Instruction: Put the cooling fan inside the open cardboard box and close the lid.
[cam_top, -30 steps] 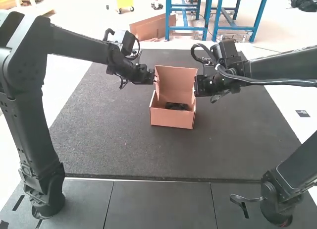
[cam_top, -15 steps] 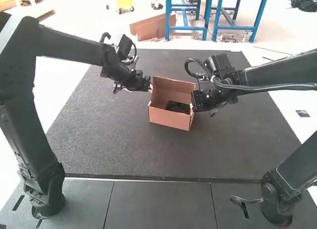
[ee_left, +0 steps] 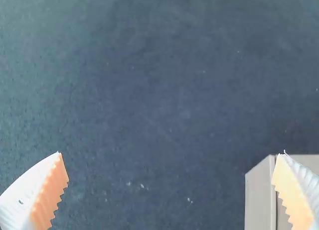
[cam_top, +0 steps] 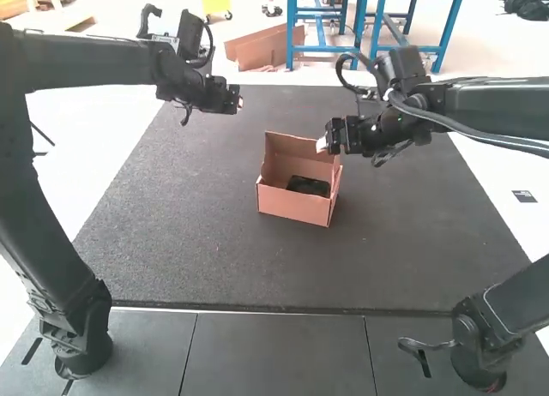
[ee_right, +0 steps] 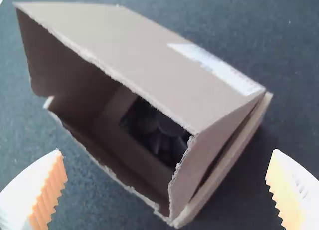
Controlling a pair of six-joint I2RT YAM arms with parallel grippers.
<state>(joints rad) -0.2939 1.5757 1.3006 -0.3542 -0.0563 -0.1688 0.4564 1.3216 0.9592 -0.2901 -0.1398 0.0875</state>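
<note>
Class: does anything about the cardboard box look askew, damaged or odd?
Yes. The lid hangs slanted over the cardboard box, half shut, leaving a gap where the cooling fan shows. Its cut edges look ragged, as if torn.

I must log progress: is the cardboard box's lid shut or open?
Partly open. The lid slants over the cardboard box, leaving a gap through which the cooling fan shows.
</note>
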